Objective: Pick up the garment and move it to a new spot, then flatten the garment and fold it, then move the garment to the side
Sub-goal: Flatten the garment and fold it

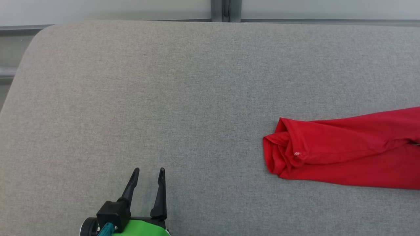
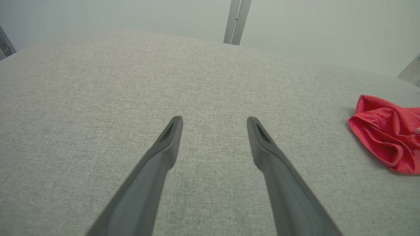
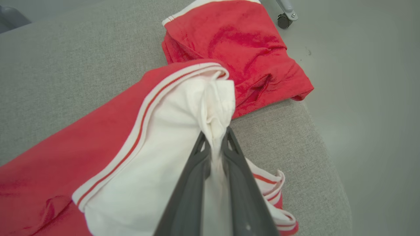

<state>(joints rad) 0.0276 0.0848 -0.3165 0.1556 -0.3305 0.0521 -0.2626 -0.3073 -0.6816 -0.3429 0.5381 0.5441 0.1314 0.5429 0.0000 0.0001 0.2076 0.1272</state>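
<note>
The garment [image 1: 344,150] is red with a white collar part and lies crumpled on the grey padded table [image 1: 164,98], running off the head view's right edge. In the right wrist view my right gripper [image 3: 215,136] is shut on a pinch of the garment's white fabric [image 3: 183,131], with red cloth spread to the left and a separate folded red garment [image 3: 236,46] beyond it. My left gripper [image 1: 148,172] stands open near the table's front edge, well left of the garment, nothing between its fingers. The left wrist view has the garment's red end [image 2: 387,131] at the right.
The table's right edge [image 3: 321,137] drops to a pale floor close beside the garment. A caster wheel [image 3: 283,20] stands on that floor. A grey post [image 1: 225,10] rises behind the table's far edge.
</note>
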